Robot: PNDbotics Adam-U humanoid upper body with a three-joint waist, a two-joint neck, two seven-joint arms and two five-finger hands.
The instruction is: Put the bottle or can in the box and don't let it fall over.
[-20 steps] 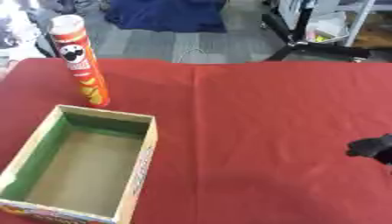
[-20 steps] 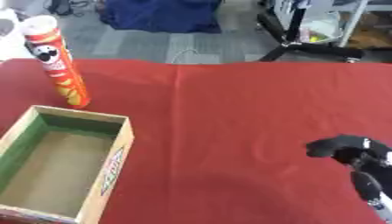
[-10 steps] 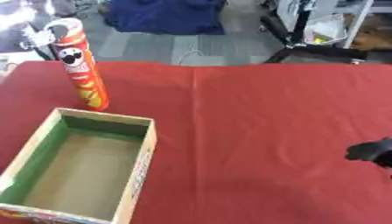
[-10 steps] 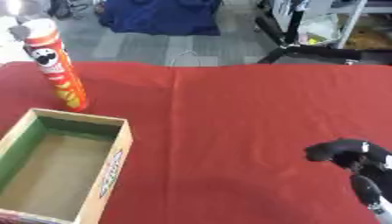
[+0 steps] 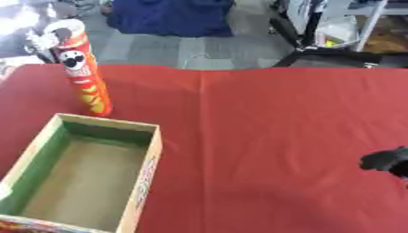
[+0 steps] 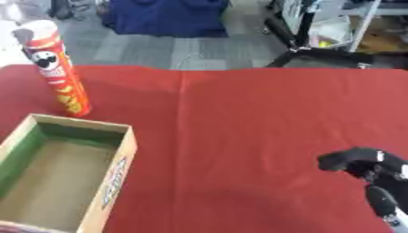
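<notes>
At the near right edge, the robot's right hand (image 6: 370, 170) is hovering over the red tablecloth (image 6: 239, 118) with nothing in it; whether its fingers are curled or relaxed cannot be told. At the near left, the open cardboard box (image 5: 84, 175) is sitting with its green inner walls showing. Just beyond its far corner, the tall red can (image 5: 81, 68) is standing upright on the cloth, outside the box. The left hand is showing in neither view.

One tall red can (image 5: 82, 73), one open cardboard box (image 5: 147, 168), one black hand (image 6: 363, 164).
</notes>
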